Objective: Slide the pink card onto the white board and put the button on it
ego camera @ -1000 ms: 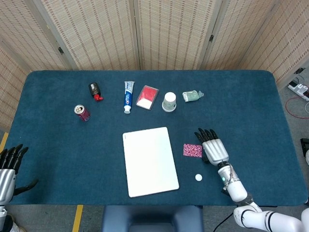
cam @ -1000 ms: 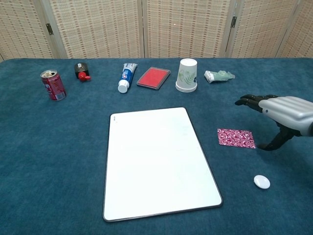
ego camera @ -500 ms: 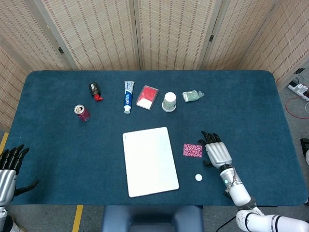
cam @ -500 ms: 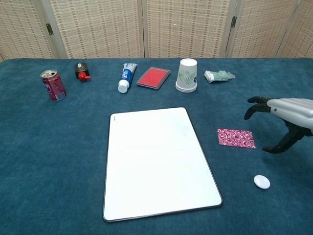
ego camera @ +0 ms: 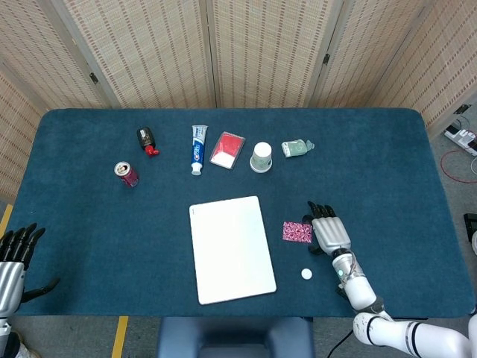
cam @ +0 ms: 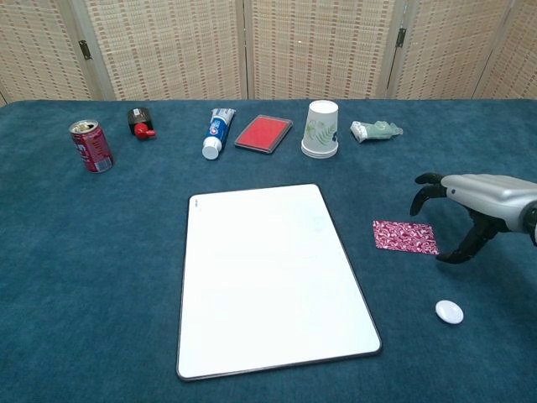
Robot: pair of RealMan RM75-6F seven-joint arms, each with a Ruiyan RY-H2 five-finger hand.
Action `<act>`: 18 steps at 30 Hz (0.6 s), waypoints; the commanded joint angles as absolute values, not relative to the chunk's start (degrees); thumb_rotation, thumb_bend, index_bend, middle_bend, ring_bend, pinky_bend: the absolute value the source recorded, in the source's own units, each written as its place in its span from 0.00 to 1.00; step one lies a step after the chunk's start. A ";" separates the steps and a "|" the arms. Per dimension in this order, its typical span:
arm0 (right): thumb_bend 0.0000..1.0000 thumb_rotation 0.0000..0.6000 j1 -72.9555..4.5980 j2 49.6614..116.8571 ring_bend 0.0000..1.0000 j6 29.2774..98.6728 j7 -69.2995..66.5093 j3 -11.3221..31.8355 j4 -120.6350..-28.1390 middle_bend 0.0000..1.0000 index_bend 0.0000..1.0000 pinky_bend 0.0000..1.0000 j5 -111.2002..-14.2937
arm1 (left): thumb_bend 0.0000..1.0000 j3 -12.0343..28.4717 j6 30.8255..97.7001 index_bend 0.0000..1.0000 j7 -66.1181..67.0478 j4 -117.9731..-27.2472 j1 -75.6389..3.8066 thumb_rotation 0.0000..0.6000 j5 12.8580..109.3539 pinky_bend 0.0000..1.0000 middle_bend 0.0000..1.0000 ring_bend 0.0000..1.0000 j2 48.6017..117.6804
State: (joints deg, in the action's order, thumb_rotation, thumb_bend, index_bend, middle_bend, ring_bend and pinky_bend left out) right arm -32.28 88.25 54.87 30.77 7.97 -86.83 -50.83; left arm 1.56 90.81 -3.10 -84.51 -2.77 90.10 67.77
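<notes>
The pink patterned card (ego camera: 297, 232) (cam: 405, 237) lies flat on the blue cloth, just right of the white board (ego camera: 231, 248) (cam: 270, 278). A small white button (ego camera: 306, 274) (cam: 450, 312) sits on the cloth below the card. My right hand (ego camera: 329, 231) (cam: 471, 204) hovers right beside the card's right edge, palm down, fingers apart and curled downward, holding nothing. My left hand (ego camera: 15, 257) is at the table's left front corner, fingers spread and empty; the chest view does not show it.
Along the back stand a red can (ego camera: 127, 174), a black-and-red bottle (ego camera: 147, 139), a toothpaste tube (ego camera: 197, 149), a red case (ego camera: 228, 150), an upturned paper cup (ego camera: 261, 157) and a green tube (ego camera: 297, 148).
My right hand drew back toward me, then came left and down close to the card's right edge, fingers curling more. Card, button and left hand have not moved.
</notes>
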 commanded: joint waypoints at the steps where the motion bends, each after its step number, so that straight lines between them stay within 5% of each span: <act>1: 0.27 1.00 -33.21 88.62 0.00 54.12 31.41 8.12 -86.35 0.01 0.26 0.00 -49.17 | 0.14 1.63 90.84 0.11 -3.26 -84.43 -2.74 1.00 89.97 0.00 0.07 0.09 67.79; 18: 0.27 1.00 -35.78 88.47 0.00 52.82 31.28 7.72 -85.80 0.02 0.31 0.00 -43.88 | 0.14 1.49 90.55 0.11 -3.14 -84.08 -2.76 1.00 89.92 0.00 0.07 0.09 68.00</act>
